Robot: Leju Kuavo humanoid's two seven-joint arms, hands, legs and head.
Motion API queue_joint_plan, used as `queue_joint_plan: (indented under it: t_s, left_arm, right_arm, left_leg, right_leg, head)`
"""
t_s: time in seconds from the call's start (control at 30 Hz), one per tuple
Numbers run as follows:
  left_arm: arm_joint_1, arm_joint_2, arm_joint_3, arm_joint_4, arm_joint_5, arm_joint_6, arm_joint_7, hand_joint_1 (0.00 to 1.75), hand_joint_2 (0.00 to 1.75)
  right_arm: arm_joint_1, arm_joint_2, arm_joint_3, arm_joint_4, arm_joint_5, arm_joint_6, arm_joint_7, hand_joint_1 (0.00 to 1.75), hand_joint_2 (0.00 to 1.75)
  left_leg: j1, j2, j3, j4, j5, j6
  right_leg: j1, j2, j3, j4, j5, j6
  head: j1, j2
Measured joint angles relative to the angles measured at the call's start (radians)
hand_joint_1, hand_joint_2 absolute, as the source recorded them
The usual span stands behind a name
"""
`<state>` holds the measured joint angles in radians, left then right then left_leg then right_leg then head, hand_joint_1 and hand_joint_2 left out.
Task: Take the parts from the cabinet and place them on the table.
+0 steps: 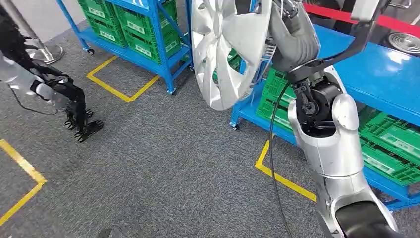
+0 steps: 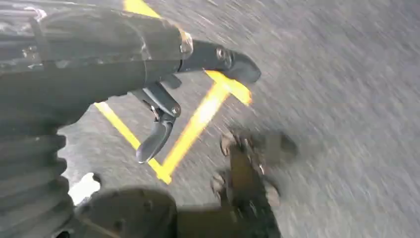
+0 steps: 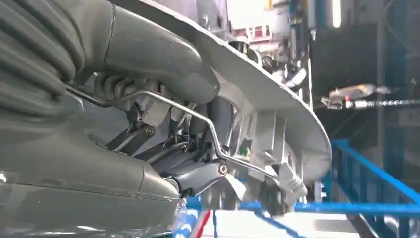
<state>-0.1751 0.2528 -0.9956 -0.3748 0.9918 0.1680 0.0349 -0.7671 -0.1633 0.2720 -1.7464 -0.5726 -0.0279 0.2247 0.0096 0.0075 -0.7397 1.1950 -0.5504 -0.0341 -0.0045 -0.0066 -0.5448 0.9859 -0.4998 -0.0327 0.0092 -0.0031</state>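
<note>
A silver wheel cover (image 1: 223, 49) hangs upright in the air in front of the blue rack, and my raised right hand (image 1: 293, 30) holds it from behind. In the right wrist view, the right hand (image 3: 163, 124) grips the wheel cover's rim (image 3: 277, 94), thumb on one side and dark fingers in its ribbed back. The blue table (image 1: 376, 74) lies to the right of the wheel cover. My left hand (image 1: 79, 121) hangs low over the grey carpet at the left. In the left wrist view, the left hand (image 2: 148, 74) holds nothing and its fingers are apart.
Blue racks with green crates (image 1: 143, 29) stand at the back. More green crates (image 1: 391, 144) sit under the table, and another round part (image 1: 403, 42) lies on its far end. Yellow tape lines (image 1: 124, 94) mark the carpet. A metal post base (image 1: 49, 49) is at far left.
</note>
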Motion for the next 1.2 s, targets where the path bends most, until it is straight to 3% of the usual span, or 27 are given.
queue_joint_plan:
  t_s: [0.03,0.07,0.13,0.17,0.2,0.23,0.27,0.37,0.4,0.43,0.47,0.53,0.57,0.6,0.67,0.7,0.73,0.77,0.87,0.9,0.93,0.97,1.03,1.07,1.1,1.13,1.2]
  left_arm:
    - [0.010,0.024,0.000,-0.044,0.003,0.060,0.042,0.00,1.75]
    - [0.019,0.051,0.000,-0.090,0.006,0.101,0.068,0.00,1.75]
    - [0.036,0.106,0.000,-0.168,0.026,0.134,0.094,0.00,1.75]
    - [0.039,0.126,0.000,-0.193,0.040,0.137,0.106,0.00,1.75]
    - [0.040,0.136,0.000,-0.218,0.051,0.143,0.113,0.00,1.75]
    - [0.041,0.141,0.000,-0.241,0.056,0.152,0.117,0.00,1.75]
    - [0.044,0.150,0.000,-0.270,0.058,0.160,0.120,0.00,1.75]
    - [0.054,0.159,0.000,-0.329,0.070,0.159,0.149,0.00,1.75]
    - [0.056,0.162,-0.001,-0.344,0.081,0.152,0.167,0.00,1.75]
    - [0.055,0.160,-0.001,-0.354,0.098,0.152,0.185,0.00,1.75]
    - [0.052,0.152,-0.001,-0.358,0.112,0.159,0.193,0.00,1.75]
    - [0.051,0.132,-0.002,-0.366,0.142,0.187,0.190,0.00,1.75]
    - [0.051,0.122,-0.002,-0.373,0.157,0.211,0.189,0.00,1.75]
    - [0.053,0.117,-0.002,-0.381,0.170,0.237,0.194,0.00,1.75]
    - [0.058,0.108,-0.006,-0.405,0.195,0.279,0.208,0.00,1.75]
    - [0.058,0.106,-0.009,-0.418,0.206,0.299,0.214,0.00,1.75]
    - [0.058,0.104,-0.013,-0.433,0.223,0.322,0.220,0.00,1.75]
    - [0.057,0.098,-0.015,-0.446,0.242,0.343,0.220,0.00,1.75]
    - [0.062,0.104,-0.022,-0.484,0.278,0.372,0.206,0.00,1.75]
    - [0.063,0.107,-0.026,-0.495,0.285,0.371,0.198,0.00,1.75]
    - [0.064,0.108,-0.028,-0.501,0.289,0.369,0.187,0.00,1.75]
    - [0.060,0.115,-0.030,-0.508,0.289,0.355,0.171,0.00,1.75]
    - [0.056,0.120,-0.037,-0.507,0.293,0.326,0.134,0.00,1.75]
    - [0.056,0.121,-0.037,-0.507,0.295,0.326,0.123,0.00,1.75]
    - [0.057,0.121,-0.038,-0.508,0.295,0.331,0.120,0.00,1.75]
    - [0.057,0.121,-0.039,-0.509,0.296,0.339,0.120,0.00,1.75]
    - [0.059,0.128,-0.046,-0.519,0.290,0.323,0.115,0.00,1.75]
  right_arm:
    - [0.000,0.002,0.001,0.003,-0.003,0.005,-0.003,1.75,1.75]
    - [0.000,0.005,0.001,0.007,-0.003,0.012,-0.011,1.75,1.75]
    - [-0.006,0.014,0.002,0.016,-0.003,0.019,-0.024,1.75,1.75]
    - [-0.011,0.020,0.003,0.022,-0.002,0.022,-0.035,1.75,1.75]
    - [-0.018,0.027,0.005,0.027,-0.002,0.026,-0.044,1.75,1.75]
    - [-0.026,0.036,0.005,0.032,-0.002,0.028,-0.052,1.75,1.75]
    - [-0.035,0.043,0.007,0.037,-0.002,0.029,-0.056,1.75,1.75]
    - [-0.045,0.060,0.016,0.050,-0.004,0.038,-0.066,1.75,1.75]
    - [-0.048,0.061,0.018,0.055,-0.012,0.044,-0.069,1.75,1.75]
    - [-0.051,0.064,0.022,0.061,-0.020,0.053,-0.069,1.75,1.75]
    - [-0.053,0.067,0.026,0.066,-0.027,0.058,-0.069,1.75,1.75]
    - [-0.050,0.069,0.031,0.084,-0.042,0.064,-0.073,1.75,1.75]
    - [-0.046,0.073,0.036,0.093,-0.049,0.068,-0.076,1.75,1.75]
    - [-0.043,0.077,0.042,0.100,-0.054,0.069,-0.078,1.75,1.75]
    - [-0.043,0.087,0.052,0.113,-0.061,0.072,-0.082,1.75,1.75]
    - [-0.043,0.092,0.056,0.118,-0.069,0.073,-0.086,1.75,1.75]
    - [-0.045,0.096,0.063,0.124,-0.075,0.075,-0.091,1.75,1.75]
    - [-0.046,0.101,0.068,0.130,-0.082,0.078,-0.098,1.75,1.75]
    - [-0.057,0.117,0.079,0.150,-0.089,0.087,-0.117,1.75,1.75]
    - [-0.059,0.122,0.082,0.157,-0.090,0.089,-0.121,1.75,1.75]
    - [-0.060,0.126,0.084,0.161,-0.091,0.089,-0.123,1.75,1.75]
    - [-0.061,0.131,0.086,0.166,-0.090,0.093,-0.125,1.75,1.75]
    - [-0.065,0.133,0.088,0.177,-0.087,0.097,-0.129,1.75,1.75]
    - [-0.065,0.134,0.089,0.181,-0.087,0.097,-0.129,1.75,1.75]
    - [-0.065,0.135,0.090,0.185,-0.087,0.097,-0.129,1.75,1.75]
    - [-0.065,0.135,0.092,0.190,-0.087,0.096,-0.129,1.75,1.75]
    - [-0.070,0.135,0.096,0.195,-0.080,0.085,-0.123,1.75,1.75]
  left_leg:
    - [0.007,-0.001,-0.031,0.075,-0.027,-0.006]
    - [0.010,-0.001,-0.045,0.109,-0.032,-0.011]
    - [0.015,0.000,-0.011,0.052,0.015,-0.020]
    - [0.015,0.015,0.040,-0.035,0.059,-0.022]
    - [0.015,0.051,0.090,-0.120,0.094,-0.023]
    - [-0.001,0.111,0.107,-0.155,0.069,-0.024]
    - [-0.002,0.099,0.105,-0.163,0.080,-0.003]
    - [-0.005,0.064,0.095,-0.163,0.085,0.016]
    - [0.001,0.050,0.097,-0.167,0.090,0.024]
    - [0.001,0.038,0.094,-0.167,0.091,0.027]
    - [0.001,0.026,0.093,-0.167,0.093,0.033]
    - [-0.003,0.001,0.091,-0.167,0.096,0.038]
    - [-0.006,-0.013,0.091,-0.167,0.097,0.040]
    - [-0.008,-0.027,0.091,-0.166,0.098,0.042]
    - [-0.012,-0.052,0.091,-0.166,0.100,0.044]
    - [-0.013,-0.065,0.093,-0.166,0.101,0.044]
    - [-0.009,-0.074,0.091,-0.167,0.103,0.043]
    - [-0.015,-0.084,0.083,-0.164,0.108,0.037]
    - [-0.003,-0.102,0.068,-0.169,0.123,0.016]
    - [-0.007,-0.112,0.067,-0.171,0.124,0.011]
    - [-0.013,-0.056,0.060,-0.159,0.110,0.009]
    - [-0.012,-0.012,0.037,-0.117,0.074,0.003]
    - [0.001,-0.003,-0.033,0.039,0.001,-0.009]
    - [0.006,-0.004,-0.061,0.098,-0.016,-0.015]
    - [0.011,-0.004,-0.066,0.111,-0.011,-0.020]
    - [0.016,-0.003,-0.049,0.082,0.013,-0.025]
    - [0.021,0.026,0.044,-0.074,0.091,-0.036]
  right_leg:
    - [0.000,-0.011,-0.001,0.002,0.000,0.000]
    - [-0.001,-0.022,-0.002,0.004,-0.001,0.000]
    - [-0.002,-0.042,-0.003,0.008,-0.003,0.003]
    - [-0.004,-0.052,-0.003,0.012,-0.007,0.009]
    - [-0.004,-0.062,-0.003,0.018,-0.012,0.016]
    - [0.001,-0.070,-0.005,0.021,-0.017,0.024]
    - [0.007,-0.078,-0.007,0.030,-0.021,0.030]
    - [0.006,-0.112,-0.001,0.020,-0.019,0.038]
    - [0.003,-0.103,-0.006,0.023,-0.031,0.047]
    - [-0.001,-0.049,-0.012,0.050,-0.058,0.051]
    - [-0.002,-0.018,-0.036,0.113,-0.098,0.050]
    - [-0.001,0.001,-0.105,0.275,-0.169,0.048]
    - [-0.001,0.003,-0.129,0.327,-0.180,0.046]
    - [-0.001,0.004,-0.131,0.330,-0.166,0.041]
    - [0.003,0.012,-0.089,0.224,-0.086,0.026]
    - [0.006,0.030,-0.052,0.138,-0.037,0.015]
    - [0.008,0.074,-0.024,0.063,-0.011,0.001]
    - [0.005,0.083,-0.017,0.052,-0.011,0.001]
    - [0.014,0.054,-0.015,0.032,-0.015,0.003]
    - [0.003,0.039,-0.009,0.010,-0.004,0.003]
    - [0.005,0.027,-0.003,0.001,0.003,0.004]
    - [0.005,0.019,-0.002,-0.005,0.007,-0.002]
    - [0.005,-0.008,-0.003,-0.003,0.008,-0.002]
    - [0.005,-0.023,-0.004,-0.001,0.006,-0.001]
    - [0.004,-0.035,-0.004,0.000,0.005,0.000]
    - [0.003,-0.047,-0.004,0.002,0.002,0.004]
    - [-0.002,-0.069,-0.004,0.013,-0.007,0.017]
  head:
    - [-0.003,0.000]
    - [-0.007,0.000]
    - [-0.017,0.000]
    - [-0.021,0.000]
    - [-0.024,0.000]
    - [-0.028,0.000]
    - [-0.033,0.000]
    - [-0.028,0.000]
    - [-0.026,0.000]
    - [-0.018,0.000]
    - [-0.011,0.000]
    - [0.000,0.000]
    - [0.006,0.000]
    - [0.010,0.000]
    - [0.016,0.000]
    - [0.019,0.000]
    - [0.023,0.000]
    - [0.013,0.000]
    - [0.021,0.000]
    - [0.019,0.000]
    - [0.018,0.000]
    - [0.004,0.000]
    - [-0.005,0.000]
    - [-0.008,0.000]
    - [-0.015,0.000]
    - [-0.020,0.000]
    - [-0.021,0.000]
